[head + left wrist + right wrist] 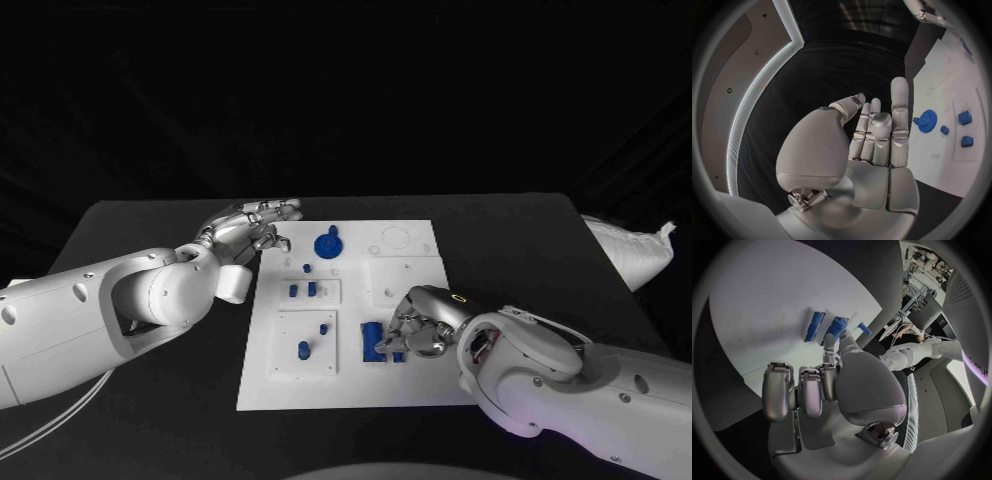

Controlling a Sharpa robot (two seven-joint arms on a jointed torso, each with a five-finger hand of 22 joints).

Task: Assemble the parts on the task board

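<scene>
Mid-assembly: right hand (408, 330) hovers over a blue block (834, 328) at its board (418, 300) recess; gear (327, 243) seated just beside empty, half-curled left hand (248, 232); several pieces remain.

Smooth white arms (87, 310), jointed silver hands (248, 232).

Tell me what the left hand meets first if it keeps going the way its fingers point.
Probably the blue gear on the task board: the left hand hovers beside the board's far corner, fingers aimed toward it. Height is unclear.
</scene>
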